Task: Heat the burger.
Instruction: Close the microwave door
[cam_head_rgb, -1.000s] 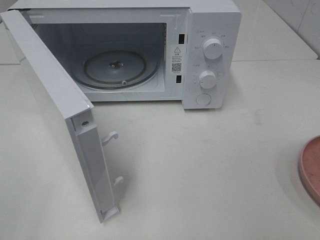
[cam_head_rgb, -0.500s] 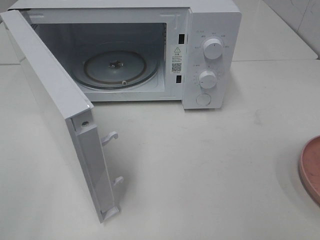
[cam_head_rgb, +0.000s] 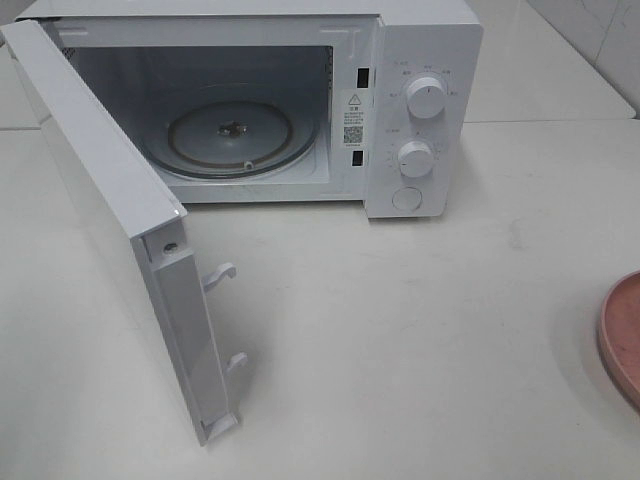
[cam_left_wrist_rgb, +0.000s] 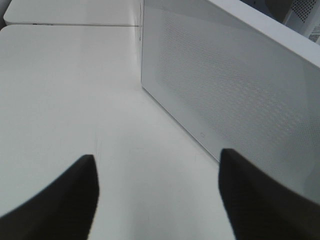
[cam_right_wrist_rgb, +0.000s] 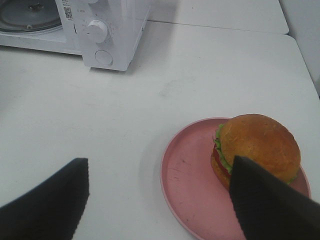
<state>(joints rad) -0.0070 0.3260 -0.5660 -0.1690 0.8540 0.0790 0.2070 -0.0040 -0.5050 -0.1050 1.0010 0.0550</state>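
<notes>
The microwave (cam_head_rgb: 250, 110) stands on the table (cam_head_rgb: 420, 330) with its door (cam_head_rgb: 110, 230) swung fully out, so the glass turntable (cam_head_rgb: 235, 135) inside lies free to receive food. The burger (cam_right_wrist_rgb: 257, 147) sits on the pink plate (cam_right_wrist_rgb: 192, 185), well apart from the microwave on its control-knob side. The right pincer (cam_right_wrist_rgb: 160, 200) hangs above the plate, jaws wide and empty, one finger overlapping the burger in view. The left pincer (cam_left_wrist_rgb: 157, 195), near the door's outer face, holds nothing, jaws apart.
</notes>
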